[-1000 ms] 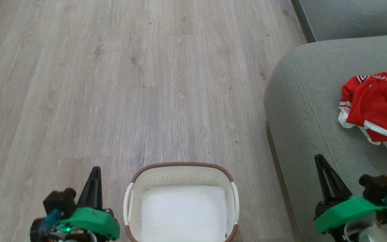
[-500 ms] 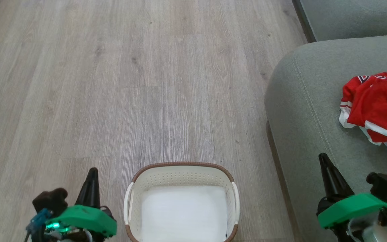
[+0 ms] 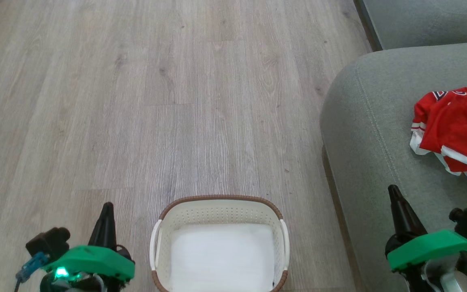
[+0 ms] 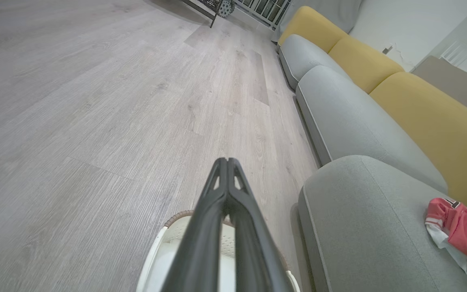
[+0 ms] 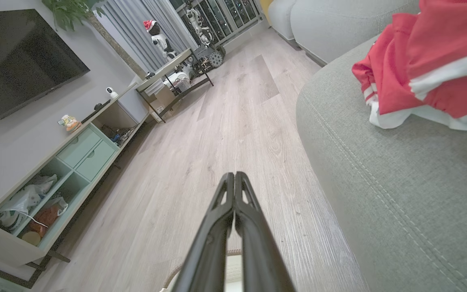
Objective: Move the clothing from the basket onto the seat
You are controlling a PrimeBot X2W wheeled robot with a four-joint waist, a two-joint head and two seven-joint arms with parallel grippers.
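Now park both arms w/ left gripper [image 3: 106, 207] & right gripper [image 3: 393, 191] clenched empty (basket [image 3: 217, 198] looks bare, clothing [image 3: 456, 125] on seat [image 3: 371, 142]).

Both arms hang low, one at each side, wrists level and pointing forward. The left tool [image 3: 106, 209] has its two dark fingers pressed together into one tip, empty. The right tool [image 3: 394, 192] matches it, fingers pinched tight, gripping nothing.
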